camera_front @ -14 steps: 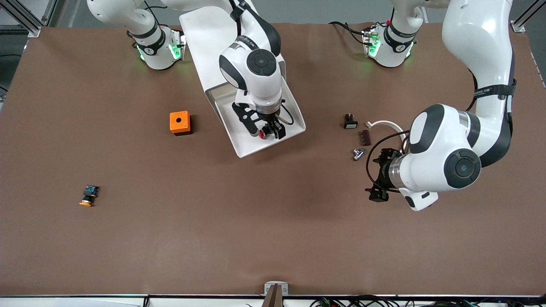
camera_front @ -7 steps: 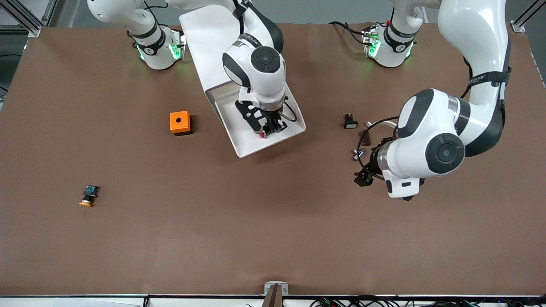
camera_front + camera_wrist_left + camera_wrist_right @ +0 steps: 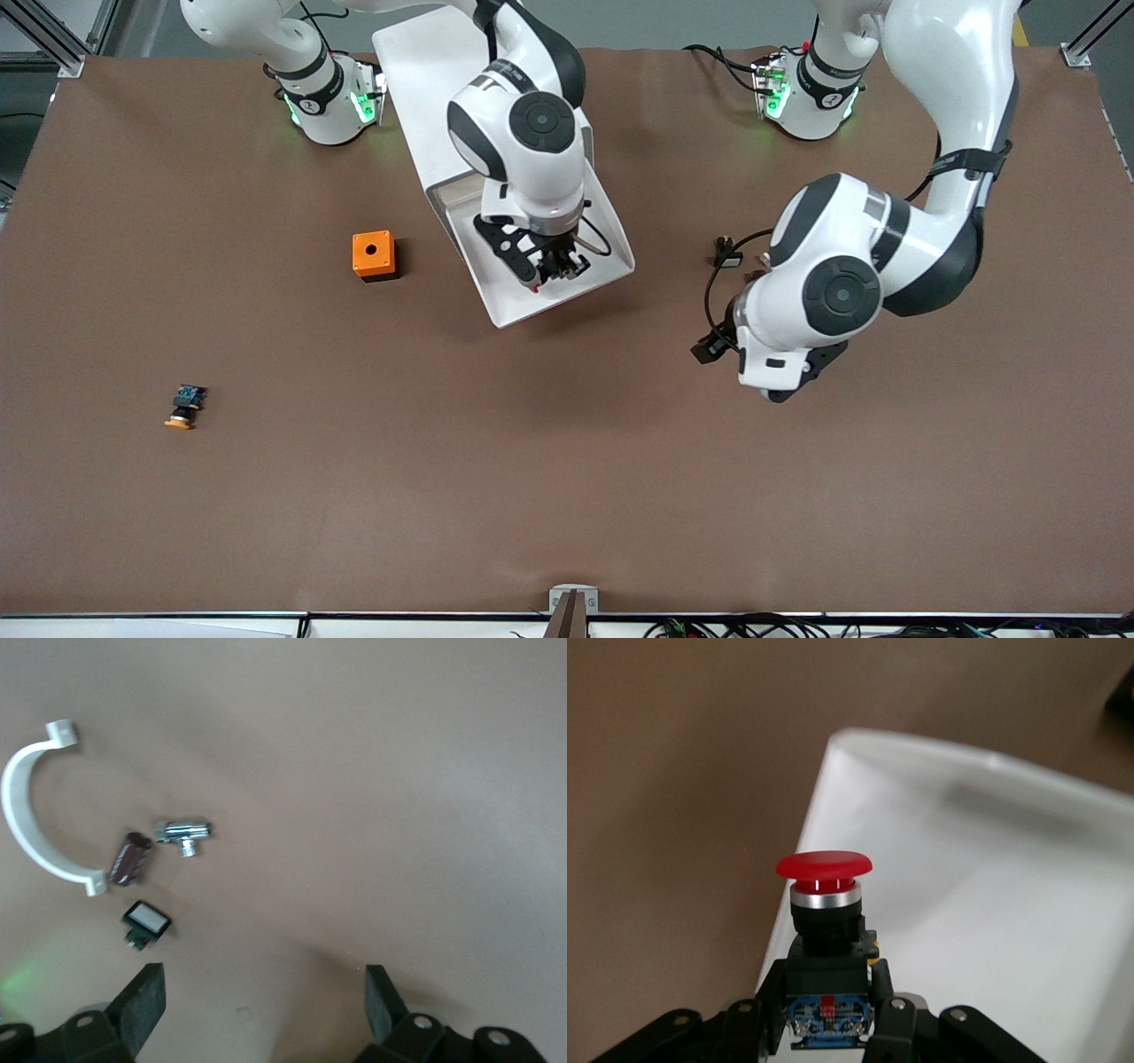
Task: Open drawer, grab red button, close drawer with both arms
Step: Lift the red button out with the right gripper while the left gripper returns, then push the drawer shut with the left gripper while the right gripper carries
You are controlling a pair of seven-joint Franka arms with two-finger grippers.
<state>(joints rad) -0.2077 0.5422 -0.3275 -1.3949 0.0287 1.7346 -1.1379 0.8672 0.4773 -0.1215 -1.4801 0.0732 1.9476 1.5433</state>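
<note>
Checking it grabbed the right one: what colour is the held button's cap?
Red, clearest in the right wrist view: button in the right pincer.

Mostly plastic on a matt brown table, as I see it.
Glossy red button with metal collar; smooth white drawer; shiny metal fitting; glossy arms.

A brown mat covers the bench almost edge to edge. Aluminium frame posts stand at its corners nearest the arms' bases, over grey floor. Dark cables trail along the edge nearest the front camera.
</note>
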